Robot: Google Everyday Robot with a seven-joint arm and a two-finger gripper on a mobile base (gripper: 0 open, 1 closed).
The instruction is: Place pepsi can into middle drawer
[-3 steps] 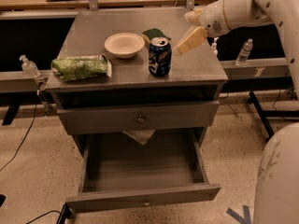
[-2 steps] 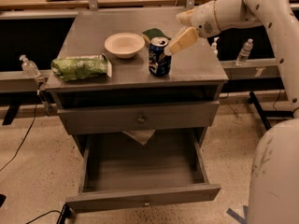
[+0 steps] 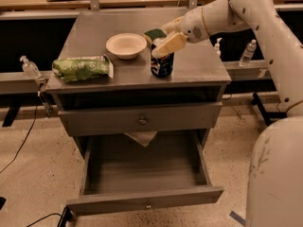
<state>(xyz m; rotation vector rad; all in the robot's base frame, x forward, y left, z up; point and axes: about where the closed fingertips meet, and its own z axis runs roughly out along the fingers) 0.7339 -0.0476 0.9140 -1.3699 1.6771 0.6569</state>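
The pepsi can (image 3: 162,64), dark blue with a silver top, stands upright on the grey cabinet top (image 3: 199,65), right of centre. My gripper (image 3: 166,36) comes in from the right at the can's top. Its pale fingers (image 3: 169,44) are open, one in front of the can's rim and one behind it. The middle drawer (image 3: 142,203) is pulled out below, with a deep empty tray, a low front panel and a small knob.
A white bowl (image 3: 126,45) and a green snack bag (image 3: 81,67) lie left of the can. A green object (image 3: 155,33) sits behind it. A closed drawer with a taller front (image 3: 139,119) is above the open one. Bottles (image 3: 248,52) stand on side ledges.
My gripper has moved left from beside the can to its top, and the fingers now straddle the rim. The can, bowl and bag have not moved.
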